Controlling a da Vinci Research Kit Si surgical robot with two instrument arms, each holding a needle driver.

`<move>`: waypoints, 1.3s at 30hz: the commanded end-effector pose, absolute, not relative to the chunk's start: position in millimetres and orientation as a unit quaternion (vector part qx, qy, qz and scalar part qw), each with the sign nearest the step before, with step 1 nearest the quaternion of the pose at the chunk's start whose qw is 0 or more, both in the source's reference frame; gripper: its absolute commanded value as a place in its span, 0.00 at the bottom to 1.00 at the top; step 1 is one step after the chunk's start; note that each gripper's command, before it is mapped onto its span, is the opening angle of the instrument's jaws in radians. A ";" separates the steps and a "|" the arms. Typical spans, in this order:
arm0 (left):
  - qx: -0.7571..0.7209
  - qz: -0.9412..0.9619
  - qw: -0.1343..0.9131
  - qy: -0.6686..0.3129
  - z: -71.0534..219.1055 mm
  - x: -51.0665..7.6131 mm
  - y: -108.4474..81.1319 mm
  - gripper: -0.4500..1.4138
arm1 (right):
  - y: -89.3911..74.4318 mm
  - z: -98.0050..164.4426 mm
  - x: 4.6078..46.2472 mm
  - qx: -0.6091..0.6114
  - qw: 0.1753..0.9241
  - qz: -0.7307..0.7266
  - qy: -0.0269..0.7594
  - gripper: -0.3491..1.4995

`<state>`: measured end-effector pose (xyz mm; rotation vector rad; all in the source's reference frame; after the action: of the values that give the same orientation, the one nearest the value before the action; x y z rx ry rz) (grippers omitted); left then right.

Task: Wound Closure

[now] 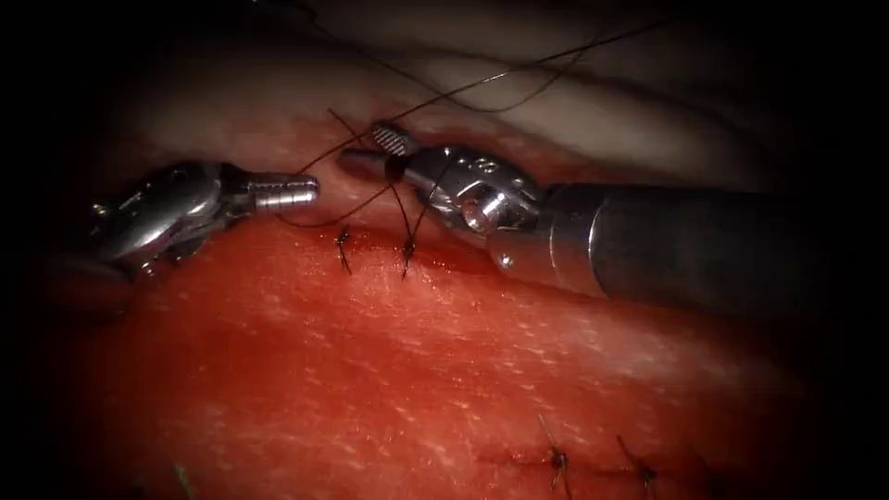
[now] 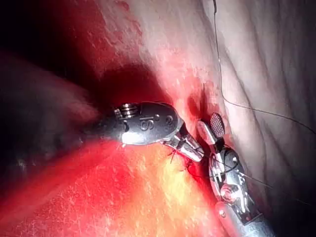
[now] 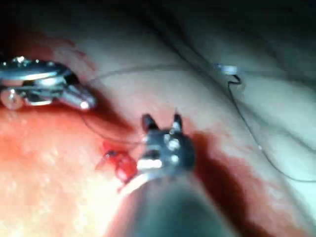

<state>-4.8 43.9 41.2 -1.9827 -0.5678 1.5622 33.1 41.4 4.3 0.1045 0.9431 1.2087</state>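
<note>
Red, wet tissue (image 1: 444, 370) fills the bench field, paler fat behind; cut runs across the upper part, red fluid (image 1: 454, 264) pooled along it. Left tool (image 1: 282, 192): jaws closed together; whether thread is caught at the tip cannot be told. Right tool (image 1: 375, 148): jaws parted, thread (image 1: 482, 81) draped round its neck, nothing gripped. Thread loops from the stitch (image 1: 407, 248) across the pale tissue. Tied knots: one (image 1: 344, 243) beside the stitch, two (image 1: 557, 458) lower. Needle: lying on the pale tissue.
</note>
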 end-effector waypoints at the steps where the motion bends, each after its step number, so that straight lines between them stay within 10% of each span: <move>1: -0.737 0.581 0.274 -0.212 41.9 -5.3 43.3 0.05 | 42.4 4.6 34.5 0.046 0.722 0.547 0.421 0.55; 18: -0.737 0.581 0.272 -0.212 42.2 -5.0 43.2 0.05 | 43.1 5.7 37.2 0.071 0.761 0.546 0.343 0.41; 32: -0.737 0.583 0.269 -0.210 42.8 -5.3 42.8 0.05 | 43.4 6.1 35.6 0.057 0.762 0.550 0.337 0.82; 39: -0.737 0.583 0.269 -0.210 42.9 -5.3 42.9 0.05 | 42.9 7.7 36.5 0.064 0.762 0.546 0.343 0.77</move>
<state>-4.8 43.6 42.3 -1.9893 -0.5628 1.5730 35.6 42.3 7.5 0.1391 0.7444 1.1877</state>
